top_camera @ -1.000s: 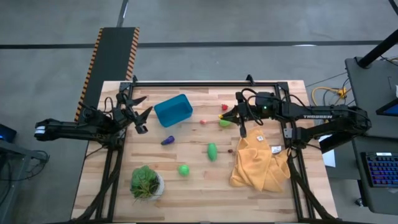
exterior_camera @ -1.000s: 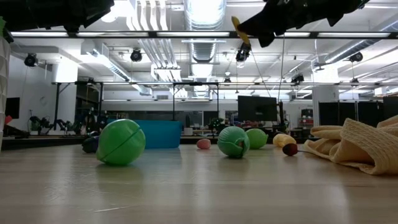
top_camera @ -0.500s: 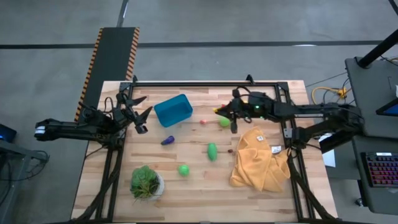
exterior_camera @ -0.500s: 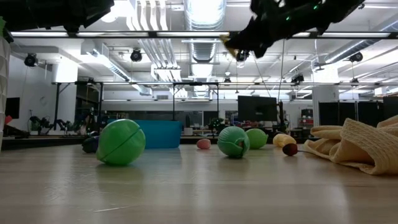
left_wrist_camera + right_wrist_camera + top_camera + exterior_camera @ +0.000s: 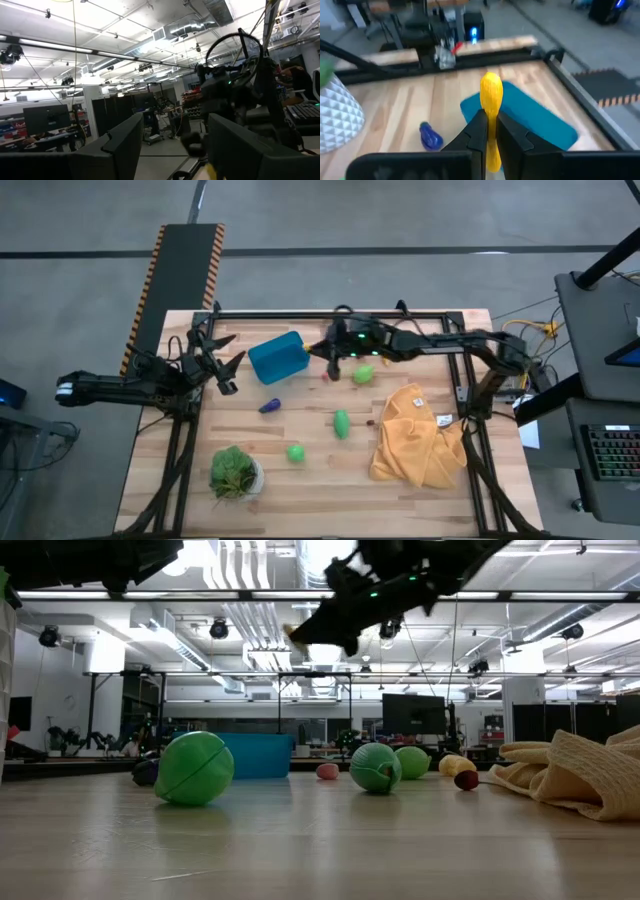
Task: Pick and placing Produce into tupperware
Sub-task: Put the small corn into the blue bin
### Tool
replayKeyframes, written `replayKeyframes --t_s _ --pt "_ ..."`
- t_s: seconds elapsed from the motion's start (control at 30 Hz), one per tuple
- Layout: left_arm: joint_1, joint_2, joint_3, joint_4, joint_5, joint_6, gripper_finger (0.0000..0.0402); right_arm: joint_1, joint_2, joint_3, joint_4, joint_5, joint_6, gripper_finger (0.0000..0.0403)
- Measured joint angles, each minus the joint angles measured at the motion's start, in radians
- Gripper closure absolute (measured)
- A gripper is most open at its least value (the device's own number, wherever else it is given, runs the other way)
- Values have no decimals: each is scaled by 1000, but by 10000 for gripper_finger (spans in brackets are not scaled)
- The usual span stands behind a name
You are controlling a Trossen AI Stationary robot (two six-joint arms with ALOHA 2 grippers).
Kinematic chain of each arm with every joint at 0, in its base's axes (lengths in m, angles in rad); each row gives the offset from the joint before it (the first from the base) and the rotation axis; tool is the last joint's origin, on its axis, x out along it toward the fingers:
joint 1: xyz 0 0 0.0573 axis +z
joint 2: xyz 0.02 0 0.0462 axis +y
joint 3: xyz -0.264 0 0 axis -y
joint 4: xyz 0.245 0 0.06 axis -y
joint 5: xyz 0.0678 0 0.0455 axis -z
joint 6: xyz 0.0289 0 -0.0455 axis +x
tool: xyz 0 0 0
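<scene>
My right gripper (image 5: 326,350) hangs above the table just right of the teal tupperware (image 5: 278,357), shut on a yellow banana (image 5: 491,97). In the low view the banana (image 5: 293,637) shows high over the table. Resting on the wood are a purple eggplant (image 5: 269,406), green pieces (image 5: 341,423) (image 5: 295,452) (image 5: 363,374) and tiny red pieces (image 5: 326,376). My left gripper (image 5: 226,370) waits open at the table's left edge, its fingers holding nothing. My right gripper pinches the banana's lower part (image 5: 491,131) between its two fingers (image 5: 478,131). They come from the table's right, slanting a little downward, and lie along the banana. Its free end (image 5: 491,82) sticks out past the fingertips toward the tupperware (image 5: 535,120). The banana is lifted clear of the table.
A leafy plant in a white pot (image 5: 236,473) stands near the front left. A mustard-yellow cloth (image 5: 415,440) lies crumpled at the right. A black frame rail (image 5: 330,314) runs along the far edge.
My right gripper has swung toward the table's left edge, from over the far-right produce to beside the tupperware, sinking a little and rolling slightly. It has stayed shut on the banana, which travels with it clear of the table.
</scene>
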Motion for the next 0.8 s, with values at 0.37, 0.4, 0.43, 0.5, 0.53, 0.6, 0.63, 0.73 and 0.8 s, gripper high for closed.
replayKeyframes --t_s 0.37,0.4,0.43,0.5,0.53,0.6,0.63,0.73,0.8 --pt "0 0 -2 0 0 0 192 -35 242 404 -268 -4 -16 376" --pt "0 0 -2 0 0 0 192 -38 256 431 -274 -6 -20 376" --pt "0 0 -2 -1 0 0 192 -41 268 455 -289 -8 -26 376" --pt "0 0 -2 -1 0 0 192 -45 288 501 -321 -14 -44 376" --pt "0 0 -2 -1 0 0 192 -47 300 524 -341 -17 -56 376" --pt "0 0 -2 -1 0 0 192 -53 318 553 -373 -27 -65 376" --pt "0 0 -2 -1 0 0 192 -55 325 564 -376 -29 -66 376" --pt "0 0 -2 -1 0 0 192 -65 338 601 -407 -29 -74 376" --pt "0 0 -2 -1 0 0 192 -69 348 629 -435 -30 -80 376"
